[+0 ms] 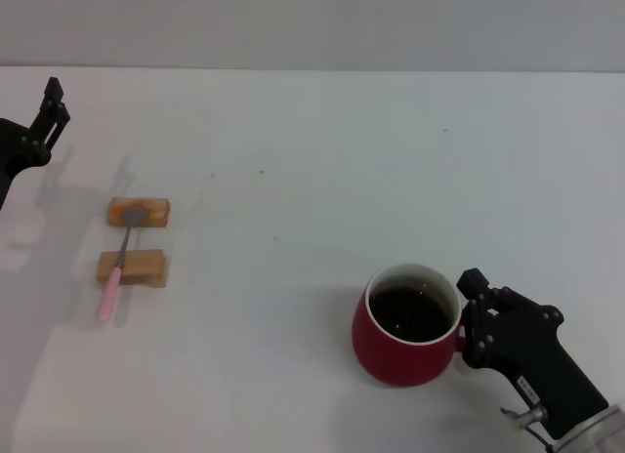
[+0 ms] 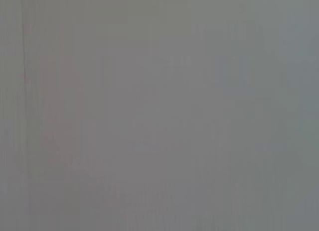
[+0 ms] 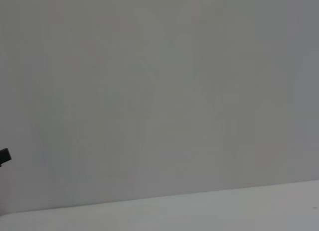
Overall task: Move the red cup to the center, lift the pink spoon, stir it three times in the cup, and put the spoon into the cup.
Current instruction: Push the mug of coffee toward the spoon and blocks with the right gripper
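Red cup (image 1: 408, 326) sits near-right on the white table (image 1: 322, 180), dark liquid inside, rim facing up. Right gripper (image 1: 473, 321) is right up against the cup's right side, where the handle should be; fingertips touch or nearly touch the rim and wall there. Handle itself is hidden behind the black fingers, so whether they are clamped on it or just beside it can't be told. How far the fingers are spread is also unclear from this angle.

Pink spoon (image 1: 118, 267) lies far left of the cup, well apart from it, resting across two wooden blocks (image 1: 132, 267): metal bowl on the farther block, handle over the nearer one, pink end sticking off toward the near side.

Left gripper (image 1: 51, 116) is at the far-left edge, raised, away from the spoon; arm is cut off by the frame. The gap between its fingers isn't clear, can't tell.

Only the head view shows cup, spoon and both grippers. Left wrist view is plain grey, nothing readable. Right wrist view shows blank wall and a strip of table, plus a small dark bit at one edge, unidentifiable.
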Robot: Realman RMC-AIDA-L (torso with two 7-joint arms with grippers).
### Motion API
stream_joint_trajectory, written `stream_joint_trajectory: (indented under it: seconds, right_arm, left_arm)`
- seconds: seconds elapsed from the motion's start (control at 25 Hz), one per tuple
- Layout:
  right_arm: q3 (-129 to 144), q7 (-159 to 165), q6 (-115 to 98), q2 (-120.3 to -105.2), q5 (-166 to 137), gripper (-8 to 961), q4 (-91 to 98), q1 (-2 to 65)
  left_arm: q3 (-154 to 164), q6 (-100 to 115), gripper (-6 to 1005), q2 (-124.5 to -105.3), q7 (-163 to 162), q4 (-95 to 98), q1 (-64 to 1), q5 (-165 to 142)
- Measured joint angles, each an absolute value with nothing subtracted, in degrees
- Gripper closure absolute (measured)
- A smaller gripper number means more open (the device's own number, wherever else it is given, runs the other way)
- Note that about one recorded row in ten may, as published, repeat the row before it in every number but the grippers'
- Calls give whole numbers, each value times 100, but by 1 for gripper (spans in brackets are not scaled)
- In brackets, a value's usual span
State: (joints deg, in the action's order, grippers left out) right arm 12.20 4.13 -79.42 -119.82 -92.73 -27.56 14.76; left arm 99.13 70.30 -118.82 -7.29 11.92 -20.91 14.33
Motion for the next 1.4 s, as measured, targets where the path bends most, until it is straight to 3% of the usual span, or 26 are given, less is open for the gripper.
stream_joint_trajectory:
  seconds: [0.92, 1.4]
  right_arm:
    - [1204, 239, -8609, -11968, -9246, 954, -2688, 1176]
    - [727, -909, -8827, -11992, -9130, 954, -3007, 527]
  left_arm:
    - [9913, 7010, 188, -11892, -729, 1193, -2122, 1397]
    - [9922, 6883, 188, -11901, -729, 1187, -2188, 1396]
